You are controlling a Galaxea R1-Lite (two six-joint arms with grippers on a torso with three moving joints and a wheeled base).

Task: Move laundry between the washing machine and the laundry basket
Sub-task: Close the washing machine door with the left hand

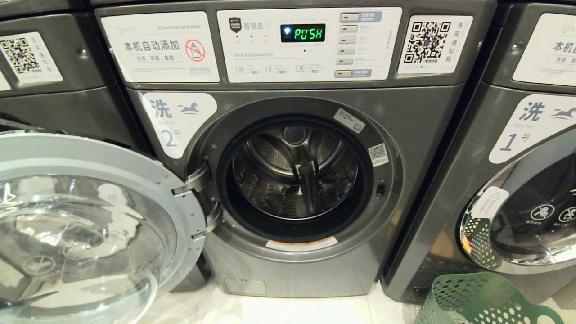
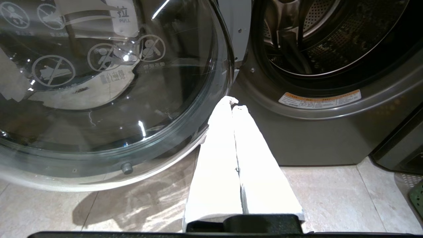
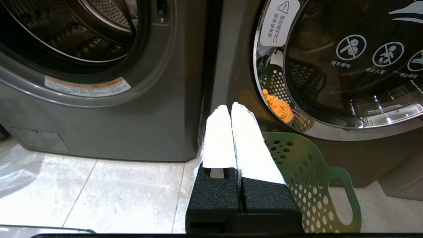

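Washing machine (image 1: 288, 148) marked "2" stood with its glass door (image 1: 85, 225) swung wide to the robot's left; drum (image 1: 294, 168) appeared bare. Display (image 1: 303, 33) read "PUSH". Green laundry basket (image 1: 477, 299) sat on the floor tiles (image 3: 99, 195) before washer "1" (image 1: 517, 180), an orange-yellow garment (image 3: 279, 107) reflected in that door's chrome rim. Left gripper (image 2: 231, 102) and right gripper (image 3: 229, 107) both clenched, holding nothing, low before the machines.
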